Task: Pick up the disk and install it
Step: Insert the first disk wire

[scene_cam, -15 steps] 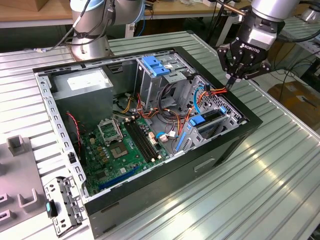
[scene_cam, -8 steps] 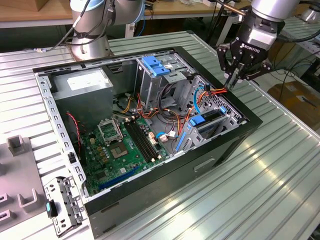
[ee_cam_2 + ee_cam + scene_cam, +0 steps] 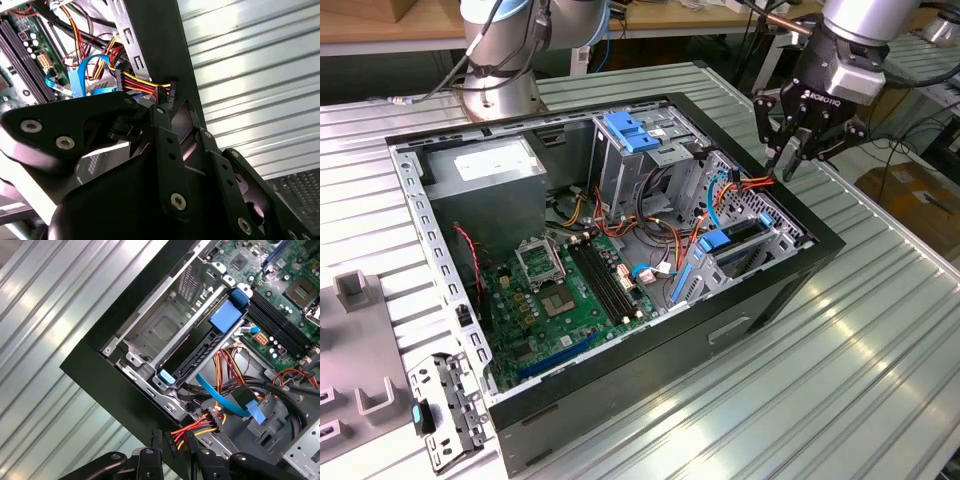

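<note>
The disk (image 3: pixel 738 243) stands on edge in the metal drive bay at the case corner on the exterior view's right, its blue carrier rails showing. In the first wrist view the disk (image 3: pixel 200 351) sits slotted in that bay with a blue tab at each end. My gripper (image 3: pixel 790 164) hangs over the case's black rim just beyond the bay. Its fingers are part open around the black power connector (image 3: pixel 170 441) with red, yellow and orange wires. The gripper (image 3: pixel 172 454) and the power connector (image 3: pixel 171 93) sit at the rim; the gripper (image 3: pixel 172 106) has its fingertips on either side of the plug.
The open case (image 3: pixel 790 290) lies on a ribbed metal table (image 3: pixel 880 350). Inside are the motherboard (image 3: pixel 570 290), power supply (image 3: pixel 485 170), a tall drive cage with a blue latch (image 3: pixel 635 133) and a blue data cable (image 3: pixel 220 396). A loose metal bracket (image 3: pixel 445 410) lies outside the case.
</note>
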Tool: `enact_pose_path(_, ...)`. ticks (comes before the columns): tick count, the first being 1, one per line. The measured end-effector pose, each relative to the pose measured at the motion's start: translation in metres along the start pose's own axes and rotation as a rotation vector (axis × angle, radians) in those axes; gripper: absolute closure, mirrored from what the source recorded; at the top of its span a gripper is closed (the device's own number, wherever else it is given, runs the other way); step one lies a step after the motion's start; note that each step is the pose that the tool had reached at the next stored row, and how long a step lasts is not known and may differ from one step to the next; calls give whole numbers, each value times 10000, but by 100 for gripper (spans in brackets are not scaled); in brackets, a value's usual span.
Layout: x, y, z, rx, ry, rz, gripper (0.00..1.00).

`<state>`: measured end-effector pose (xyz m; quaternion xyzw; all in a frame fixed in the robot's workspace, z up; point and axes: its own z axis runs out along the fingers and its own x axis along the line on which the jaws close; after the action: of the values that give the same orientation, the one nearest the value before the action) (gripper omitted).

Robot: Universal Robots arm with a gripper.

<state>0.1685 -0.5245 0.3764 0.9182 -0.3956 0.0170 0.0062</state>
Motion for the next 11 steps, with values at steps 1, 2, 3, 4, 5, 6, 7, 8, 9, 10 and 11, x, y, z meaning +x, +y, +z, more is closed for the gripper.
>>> enact_pose_path(1, 0, 0, 6, 7, 1, -201, 69)
enact_pose_path(2, 0, 0, 16, 18, 0, -479, 69)
enact_pose_path(3, -1, 0, 22, 24, -1, -652, 69)
enact_pose_path(4, -1, 0, 29, 31, 0, -848, 69)
enact_pose_path(5, -2, 0, 40, 41, -1, -1109, 69)
enact_pose_path(6, -2, 0, 46, 46, -1, -1272, 69)
enact_pose_path(7, -2, 0, 58, 56, -1, -1548, 69)
enact_pose_path(8, -1, 0, 66, 63, -2, -1714, 69)
enact_pose_path(9, 0, -2, 72, 67, -3, -1827, 69)
enact_pose_path(10, 4, -7, 78, 70, -2, -1939, 69)
enact_pose_path(11, 11, -14, 83, 72, -1, -2007, 69)
